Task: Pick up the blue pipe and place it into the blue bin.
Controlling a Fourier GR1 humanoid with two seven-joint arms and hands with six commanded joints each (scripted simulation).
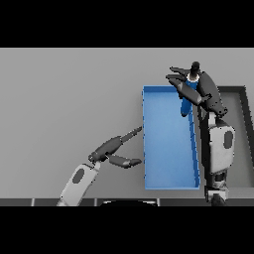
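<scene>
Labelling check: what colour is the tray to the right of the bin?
Dark grey tray, seen in the head view.

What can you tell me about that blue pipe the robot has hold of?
The blue pipe is a fairly long tube, a deeper blue than the bin. The right hand grips it, fingers curled round its upper part, with the dark top tip showing above them and the lower part below. It hangs roughly upright, slightly tilted, over the far right part of the blue bin. Whether it touches the bin floor cannot be told.
</scene>
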